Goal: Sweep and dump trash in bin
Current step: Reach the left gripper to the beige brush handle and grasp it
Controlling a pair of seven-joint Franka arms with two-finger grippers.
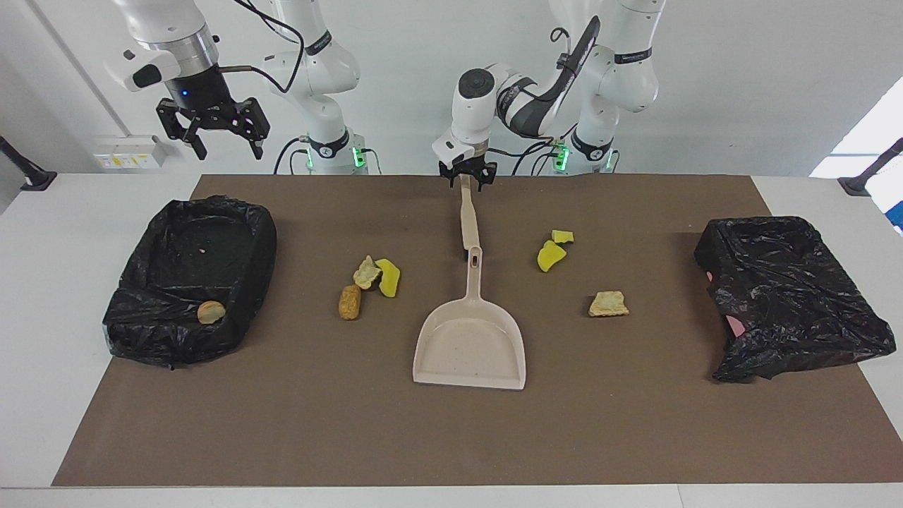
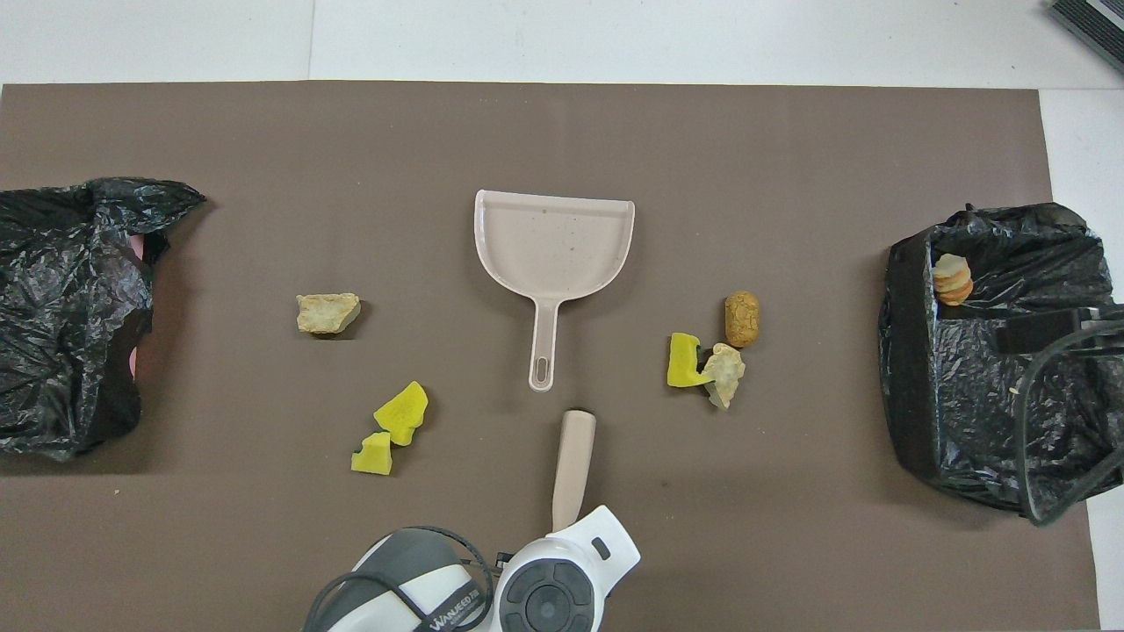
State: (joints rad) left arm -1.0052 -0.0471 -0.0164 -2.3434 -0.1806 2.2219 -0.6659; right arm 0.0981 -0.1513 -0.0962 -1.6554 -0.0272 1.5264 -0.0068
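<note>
So far little is done. The left gripper is pinched on the robots' end of the brush, which lies near the robots with its head end just short of the dustpan handle. The pan sits untouched mid-mat, farther from the robots, its mouth facing away from them. The right gripper waits spread and empty, up in the air near the right arm's end.

The trash is almost all loose on the mat. Toward the left arm's end lie two yellow sponge bits and, farther from the robots, a beige lump. Toward the right arm's end a yellow chunk, a pale lump touching it and an orange-brown lump cluster together.

One round scrap sits in the bin at the right arm's end; the other bin looks crumpled over.

Left to do, I judge: lift the brush, sweep both groups into the pan, then carry and tip it.
</note>
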